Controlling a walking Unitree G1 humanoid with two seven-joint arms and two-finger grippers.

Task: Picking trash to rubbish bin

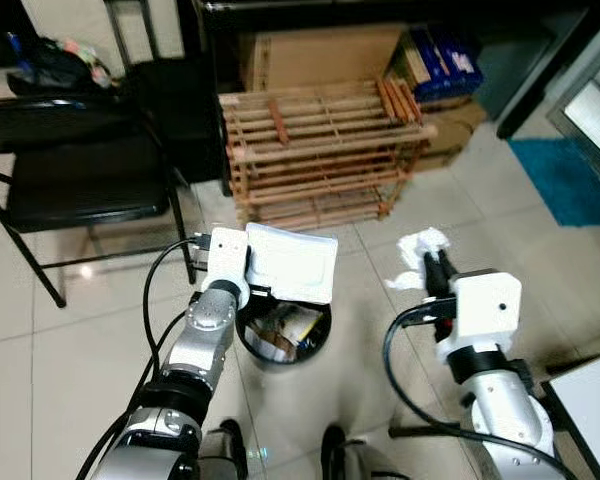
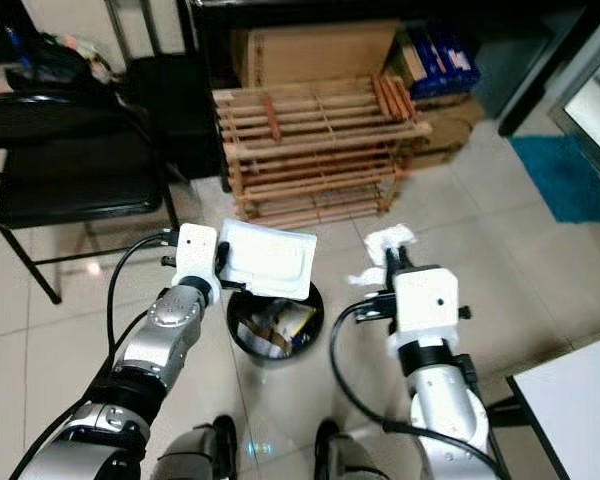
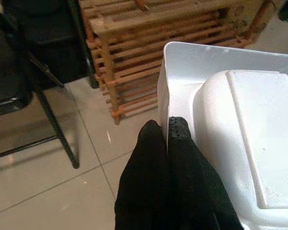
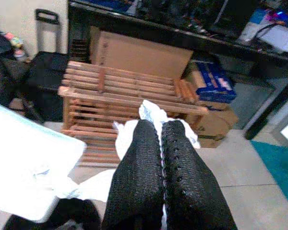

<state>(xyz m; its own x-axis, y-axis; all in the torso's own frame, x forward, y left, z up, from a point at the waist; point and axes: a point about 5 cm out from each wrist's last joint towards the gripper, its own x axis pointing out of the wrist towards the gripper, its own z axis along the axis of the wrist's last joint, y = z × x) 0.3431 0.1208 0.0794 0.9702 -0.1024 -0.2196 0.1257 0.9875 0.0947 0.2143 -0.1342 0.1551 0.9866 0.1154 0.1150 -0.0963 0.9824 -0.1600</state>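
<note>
A white foam tray (image 1: 292, 262) hangs over the black rubbish bin (image 1: 283, 337), its edge pinched in my left gripper (image 3: 167, 132), which is shut on it. The bin (image 2: 276, 322) stands on the tiled floor between my arms and holds several bits of trash. My right gripper (image 1: 435, 268) is shut on a crumpled white tissue (image 1: 420, 254), held above the floor to the right of the bin. In the right wrist view the tissue (image 4: 151, 115) sticks out past the closed fingertips (image 4: 149, 129).
A wooden slatted rack (image 1: 320, 150) stands just behind the bin, with cardboard boxes (image 1: 320, 55) behind it. A black folding chair (image 1: 80, 180) is at the left. A blue mat (image 1: 570, 180) lies at the right, and a white surface corner (image 1: 590, 400) is near my right arm.
</note>
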